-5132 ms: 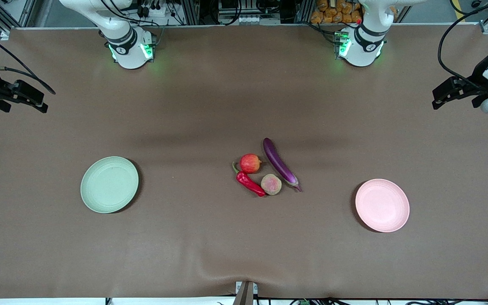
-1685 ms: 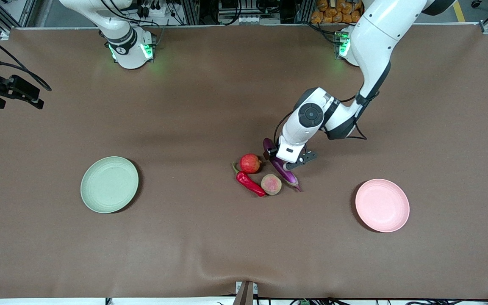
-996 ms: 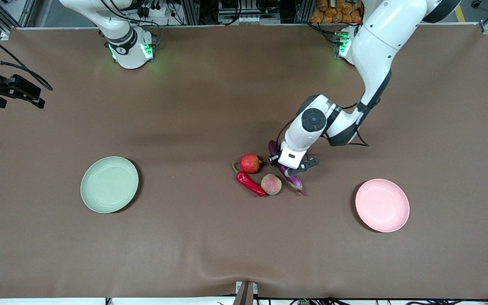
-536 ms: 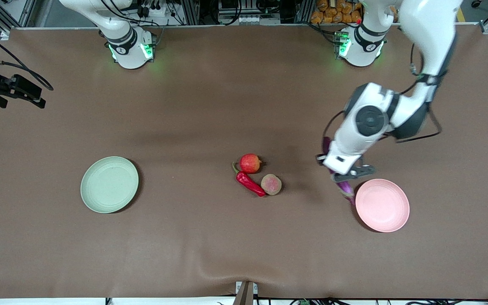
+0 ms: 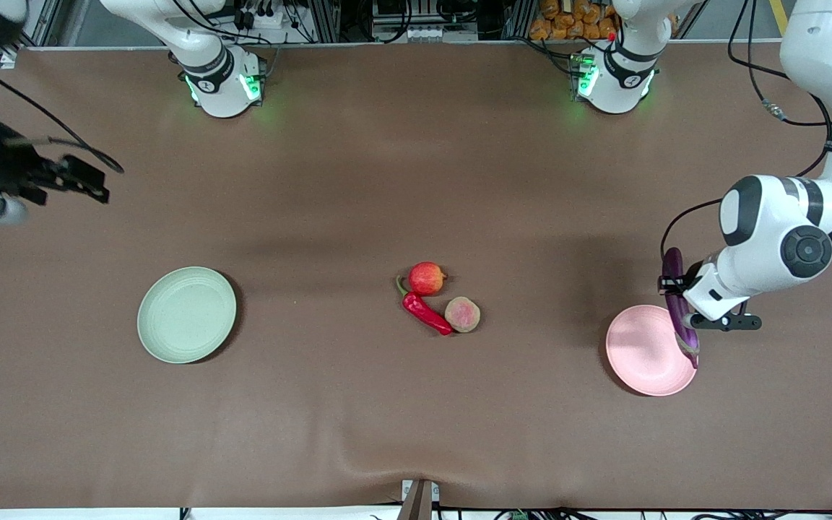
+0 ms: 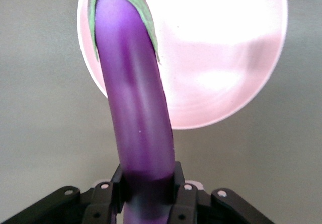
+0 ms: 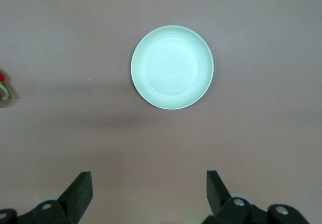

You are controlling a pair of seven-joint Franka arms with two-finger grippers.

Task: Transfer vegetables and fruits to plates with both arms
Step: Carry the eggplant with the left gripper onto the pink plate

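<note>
Left gripper over pink plate, gripping eggplant. Right gripper moving in aloft from table edge. Apple, chili, peach clustered mid-table. Green plate bare.

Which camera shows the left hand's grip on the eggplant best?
The left wrist view: the left hand is clamped around the eggplant over the pink plate. The front view partly hides the grip; the right wrist view shows none.
</note>
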